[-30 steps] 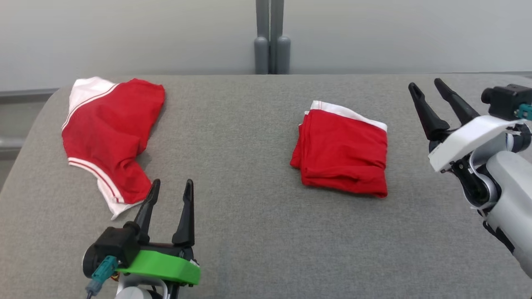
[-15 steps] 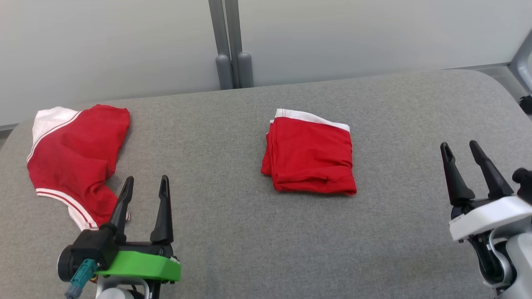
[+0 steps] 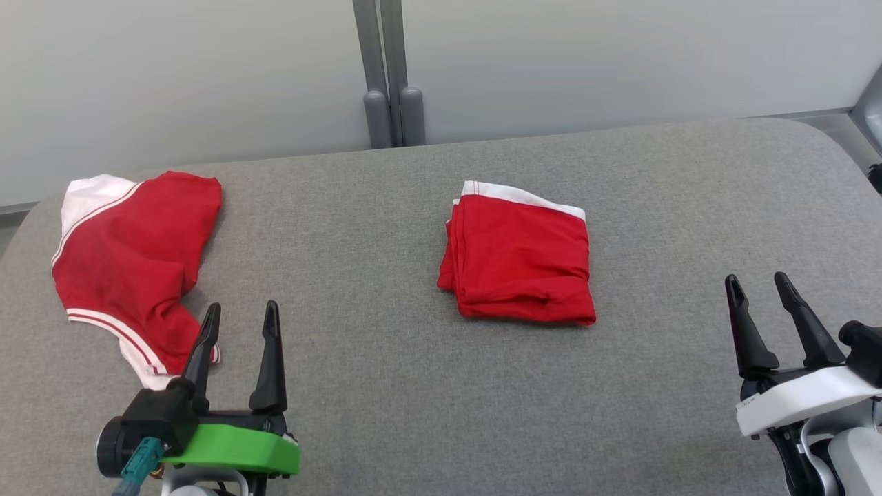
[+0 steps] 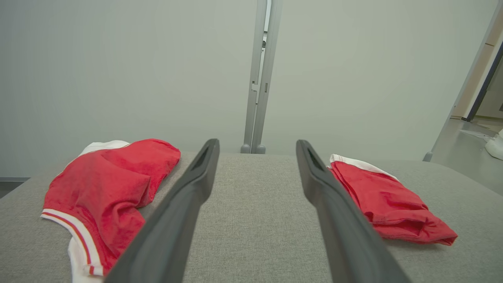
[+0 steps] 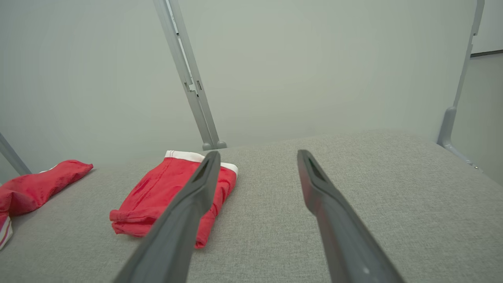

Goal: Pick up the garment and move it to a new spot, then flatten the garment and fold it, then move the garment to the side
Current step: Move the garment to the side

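The garment [image 3: 520,262] lies folded into a red square with a white edge along its far side, in the middle of the grey fabric surface [image 3: 386,399]. No lettering shows on it. In the left wrist view the garment [image 4: 389,204] sits right of my fingers; in the right wrist view the garment [image 5: 157,196] is left of them. My left gripper [image 3: 242,306] stands open at the lower left, nothing between its fingers [image 4: 188,196]. My right gripper [image 3: 756,277] stands open at the lower right, well clear of the garment, fingers [image 5: 330,204] empty.
Another red piece with white striped trim [image 3: 131,255] lies crumpled at the left, its hem just beside my left fingertips. A grey post [image 3: 387,76] and a pale wall stand behind the surface. The surface's rounded right corner [image 3: 827,138] drops off.
The head camera has shifted, so the whole picture moved. My right gripper has come back and down from beside the garment to the lower right. The garment and the left gripper stay put.
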### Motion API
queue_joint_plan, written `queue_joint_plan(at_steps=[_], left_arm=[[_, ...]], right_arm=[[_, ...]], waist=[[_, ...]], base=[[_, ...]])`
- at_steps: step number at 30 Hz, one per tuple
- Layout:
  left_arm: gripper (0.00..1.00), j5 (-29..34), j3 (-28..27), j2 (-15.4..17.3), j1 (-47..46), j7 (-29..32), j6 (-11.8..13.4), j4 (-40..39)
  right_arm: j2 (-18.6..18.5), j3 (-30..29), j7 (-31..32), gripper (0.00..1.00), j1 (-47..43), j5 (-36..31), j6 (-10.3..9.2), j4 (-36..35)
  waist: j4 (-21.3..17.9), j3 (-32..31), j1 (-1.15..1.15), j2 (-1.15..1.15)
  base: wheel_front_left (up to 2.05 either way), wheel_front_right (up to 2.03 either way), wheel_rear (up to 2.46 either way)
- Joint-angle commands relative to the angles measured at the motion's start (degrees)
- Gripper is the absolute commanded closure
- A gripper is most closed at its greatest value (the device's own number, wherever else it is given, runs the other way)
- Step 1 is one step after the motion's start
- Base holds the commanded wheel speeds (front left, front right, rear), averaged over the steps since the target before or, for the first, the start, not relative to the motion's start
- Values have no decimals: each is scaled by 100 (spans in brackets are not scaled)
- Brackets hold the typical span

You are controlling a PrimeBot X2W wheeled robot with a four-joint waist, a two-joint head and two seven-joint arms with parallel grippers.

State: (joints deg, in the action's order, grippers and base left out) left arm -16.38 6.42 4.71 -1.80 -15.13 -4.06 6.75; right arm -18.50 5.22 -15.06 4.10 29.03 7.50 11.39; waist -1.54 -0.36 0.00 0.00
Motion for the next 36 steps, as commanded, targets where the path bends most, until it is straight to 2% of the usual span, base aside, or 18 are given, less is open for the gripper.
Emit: queue_joint_plan(at_steps=[1, 10, 16, 26, 28, 36], left_arm=[[0, 110, -23, -9, 20, -1, -40, 22], [0, 170, -32, -87, 15, -1, -104, 110], [0, 200, 23, -115, -56, -2, -148, 128], [0, 154, 258, -156, -313, -1, -183, 158], [0, 146, 298, -161, -356, -1, -177, 160], [0, 70, 406, -178, -505, -1, -144, 127]], right_arm=[[-16, 7, -12, 0, -5, -36, -2, 0], [-33, 65, 77, 0, 44, -19, -2, 184], [-77, 149, 475, 0, 370, 72, -2, 321], [-101, 112, 1799, 0, 1766, 356, -2, 1139], [-182, 90, 2138, 0, 2096, 380, -3, 1477], [-105, -299, 3390, 0, 3038, 360, -2, 3021]], waist=[[15, 3, 0, 0], [136, 12, 0, 0], [315, 118, 0, 0], [1072, 571, 0, 0], [1260, 685, 0, 0], [1865, 1001, 0, 0]], base=[[0, 0, 0], [0, 0, 0], [0, 0, 0], [0, 0, 0], [0, 0, 0], [0, 0, 0]])
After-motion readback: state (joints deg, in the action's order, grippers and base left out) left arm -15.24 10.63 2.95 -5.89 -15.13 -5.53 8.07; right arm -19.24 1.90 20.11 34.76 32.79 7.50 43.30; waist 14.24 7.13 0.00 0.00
